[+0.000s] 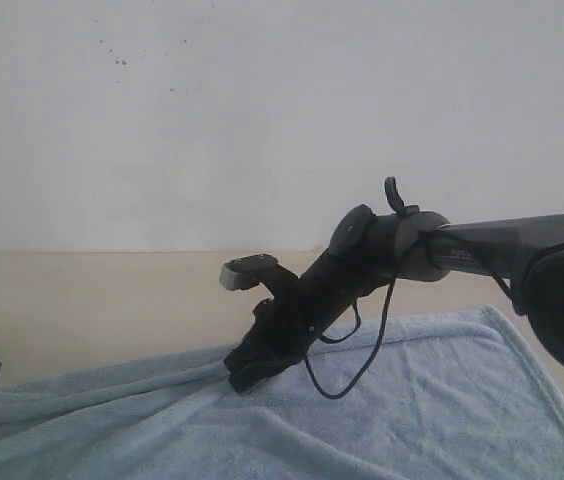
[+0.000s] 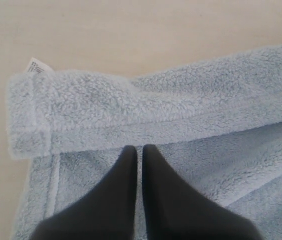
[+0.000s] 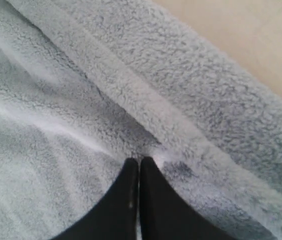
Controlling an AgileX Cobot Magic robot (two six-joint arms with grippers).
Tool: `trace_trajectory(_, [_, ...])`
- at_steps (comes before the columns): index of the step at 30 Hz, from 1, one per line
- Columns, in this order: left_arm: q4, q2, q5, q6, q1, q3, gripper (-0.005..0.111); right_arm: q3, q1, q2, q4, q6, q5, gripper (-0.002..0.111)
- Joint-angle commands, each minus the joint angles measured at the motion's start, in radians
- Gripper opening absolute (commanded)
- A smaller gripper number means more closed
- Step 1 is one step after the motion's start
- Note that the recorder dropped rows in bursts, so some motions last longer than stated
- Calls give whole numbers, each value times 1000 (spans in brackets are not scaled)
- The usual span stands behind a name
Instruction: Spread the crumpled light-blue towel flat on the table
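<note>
Towel (image 1: 442, 400) lies on the worktop (image 1: 82, 300), mostly spread, but its far edge is doubled over into a long flap (image 2: 131, 107) with a label (image 2: 37, 66) at the corner. Right jaws are pressed together, tips on the flap's hem mid-length. Left jaws are together too, just short of the flap near that corner. Can't tell if either nips cloth. Probably two spaced hold points, to flip the flap back evenly.

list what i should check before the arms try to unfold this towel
1. Towel flat: not ok, far edge is folded over.
2. Left gripper at the fold: ok, tips beside the folded hem near the tag.
3. Right gripper at the fold: ok, tips against the hem.
4. Cloth pinched: cannot tell, both jaws look shut.
5. Table visible beyond the fold: ok.
</note>
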Motion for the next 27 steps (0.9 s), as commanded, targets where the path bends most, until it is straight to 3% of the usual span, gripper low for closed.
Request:
trace_trajectory(1, [-11, -8, -12, 3, 1, -2, 4, -2, -3, -14, 18, -30, -22, 1])
trace_trajectory(19, [-11, -8, -5, 3, 1, -2, 4, -2, -3, 16, -9, -37, -93, 1])
trace_trajectory(27, [-11, -8, 17, 3, 1, -2, 4, -24, -3, 18, -43, -26, -219, 1])
